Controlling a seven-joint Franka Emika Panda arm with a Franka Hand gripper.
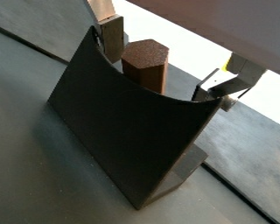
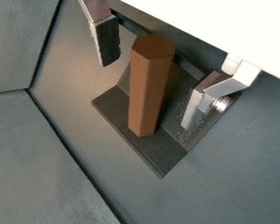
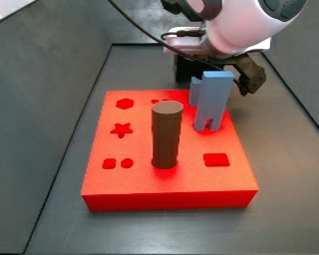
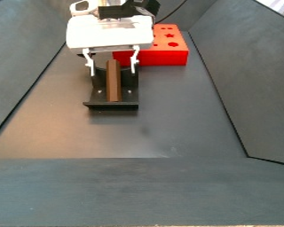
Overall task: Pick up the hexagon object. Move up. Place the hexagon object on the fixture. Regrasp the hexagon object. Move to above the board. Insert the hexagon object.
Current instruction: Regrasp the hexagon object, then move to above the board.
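Observation:
The hexagon object point(image 2: 150, 83), a slim brown six-sided rod, rests on the dark fixture point(image 2: 116, 112). In a wrist view its hexagonal end point(image 1: 145, 56) shows above the fixture's curved dark wall point(image 1: 119, 122). My gripper point(image 2: 152, 87) is open and straddles the rod, with one finger on each side and a visible gap to each. In a side view the gripper point(image 4: 111, 62) hangs over the rod point(image 4: 113, 80) on the fixture point(image 4: 113, 103). The red board point(image 4: 169, 44) lies just behind.
On the board point(image 3: 162, 189) stand a thick dark round peg point(image 3: 166, 134) and a light-blue block point(image 3: 211, 100). Its top has hexagon, star, circle and rectangle holes. Sloped dark walls enclose the floor point(image 4: 156, 133) on both sides.

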